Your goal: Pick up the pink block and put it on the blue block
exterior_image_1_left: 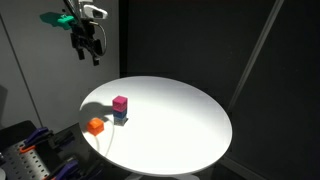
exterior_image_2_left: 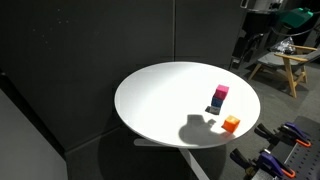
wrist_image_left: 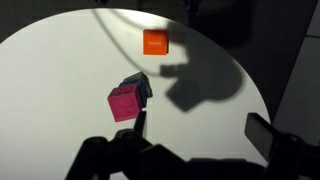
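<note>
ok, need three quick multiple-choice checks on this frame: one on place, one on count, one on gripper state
1. The pink block is:
A. on top of the blue block
B. beside it, apart
C. under it

2. How many blocks are on the round white table?
A. two
B. three
C. four

3. The gripper is:
A. shut on a block
B. high above the table, holding nothing
C. pressing on the stack

Answers:
1. A. Both exterior views show pink stacked on blue.
2. C. There are four: pink, blue, grey and the orange block, which lies alone beside the stack.
3. B. In an exterior view the gripper hangs well above the table, and the wrist view shows its fingers apart with nothing between them.
</note>
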